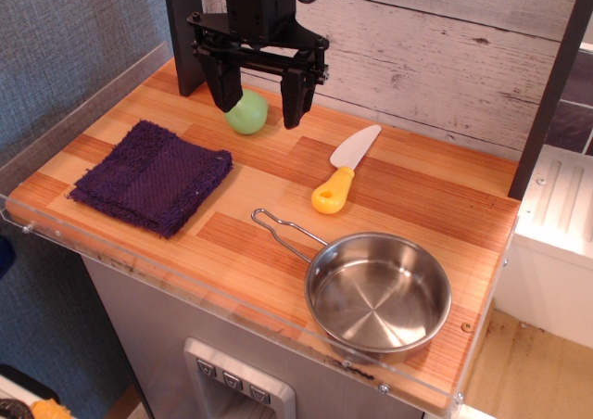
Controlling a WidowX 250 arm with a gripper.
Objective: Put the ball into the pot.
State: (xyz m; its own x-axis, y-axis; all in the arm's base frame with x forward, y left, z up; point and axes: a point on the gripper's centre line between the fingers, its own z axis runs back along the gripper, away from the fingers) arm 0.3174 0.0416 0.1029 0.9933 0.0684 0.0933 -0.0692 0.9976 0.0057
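Green ball (247,112), one, sits below and behind spread fingers (226,93); one pot (378,294) apart.

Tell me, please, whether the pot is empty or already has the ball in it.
Empty. The pot shows only its bare shiny bottom, while the ball sits on the wooden counter far from it, below and behind the fingers of the open gripper.

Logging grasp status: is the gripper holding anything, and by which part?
Nothing held. The gripper is open; its jaws are well above the table.

wooden table (435,206) | ball (248,113) | purple cloth (153,175) | toy knife (345,171) | pot (378,294)
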